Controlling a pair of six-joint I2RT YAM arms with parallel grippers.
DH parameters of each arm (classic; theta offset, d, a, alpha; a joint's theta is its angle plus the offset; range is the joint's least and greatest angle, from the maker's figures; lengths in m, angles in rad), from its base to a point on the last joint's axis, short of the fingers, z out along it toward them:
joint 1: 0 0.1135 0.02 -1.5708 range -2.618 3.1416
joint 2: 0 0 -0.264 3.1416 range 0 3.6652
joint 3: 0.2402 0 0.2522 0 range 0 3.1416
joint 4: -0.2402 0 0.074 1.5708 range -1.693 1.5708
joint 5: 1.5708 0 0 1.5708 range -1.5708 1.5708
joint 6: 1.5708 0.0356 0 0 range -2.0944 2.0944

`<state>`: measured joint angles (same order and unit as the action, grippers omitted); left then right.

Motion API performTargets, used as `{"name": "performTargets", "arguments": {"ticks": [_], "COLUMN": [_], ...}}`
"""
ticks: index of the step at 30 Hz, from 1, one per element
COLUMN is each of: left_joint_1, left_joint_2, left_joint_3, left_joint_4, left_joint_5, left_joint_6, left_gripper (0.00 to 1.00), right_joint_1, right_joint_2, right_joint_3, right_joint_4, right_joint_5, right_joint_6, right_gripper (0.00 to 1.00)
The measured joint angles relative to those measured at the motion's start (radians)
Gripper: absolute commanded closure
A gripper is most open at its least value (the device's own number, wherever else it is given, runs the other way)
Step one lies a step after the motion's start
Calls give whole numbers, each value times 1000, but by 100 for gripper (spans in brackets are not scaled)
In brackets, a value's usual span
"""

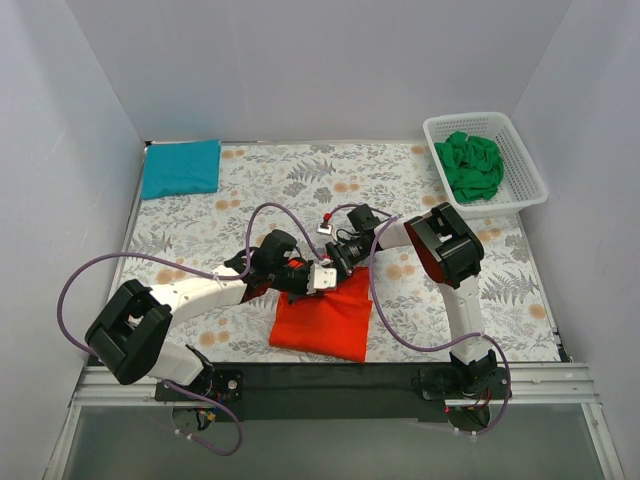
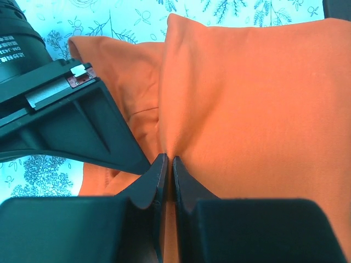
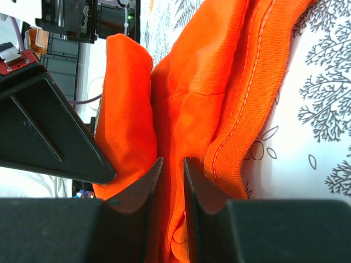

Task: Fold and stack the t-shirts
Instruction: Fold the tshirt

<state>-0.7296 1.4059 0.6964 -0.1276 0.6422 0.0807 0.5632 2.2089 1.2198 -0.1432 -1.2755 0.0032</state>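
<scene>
An orange t-shirt (image 1: 325,320), partly folded, lies on the floral tablecloth near the front centre. My left gripper (image 1: 318,280) is shut on a fold of the orange t-shirt (image 2: 247,109) at its upper left edge. My right gripper (image 1: 335,262) comes in from the right and is shut on bunched cloth of the same shirt (image 3: 186,98), next to its ribbed hem. The two grippers sit almost touching above the shirt's top edge. A folded teal t-shirt (image 1: 181,167) lies at the back left. A crumpled green t-shirt (image 1: 472,167) fills the white basket (image 1: 530,175).
The white basket stands at the back right corner. White walls close in the table on three sides. Purple cables (image 1: 95,270) loop over the table around both arms. The black rail (image 1: 330,385) with the arm bases runs along the near edge.
</scene>
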Motion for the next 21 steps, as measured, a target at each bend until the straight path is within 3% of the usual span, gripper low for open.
{"name": "performTargets", "arguments": {"ticks": [21], "left_joint_1": [85], "left_joint_2": [16], "left_joint_3": [57], "left_joint_4": [131], "left_joint_5": [-7], "left_joint_6": [60], "left_gripper": [100], "right_joint_1": [0], "right_joint_2": [-2], "right_joint_3": [-21], "right_joint_4": [23], "right_joint_5": [-39], "right_joint_6": [-5], "right_gripper": [74]}}
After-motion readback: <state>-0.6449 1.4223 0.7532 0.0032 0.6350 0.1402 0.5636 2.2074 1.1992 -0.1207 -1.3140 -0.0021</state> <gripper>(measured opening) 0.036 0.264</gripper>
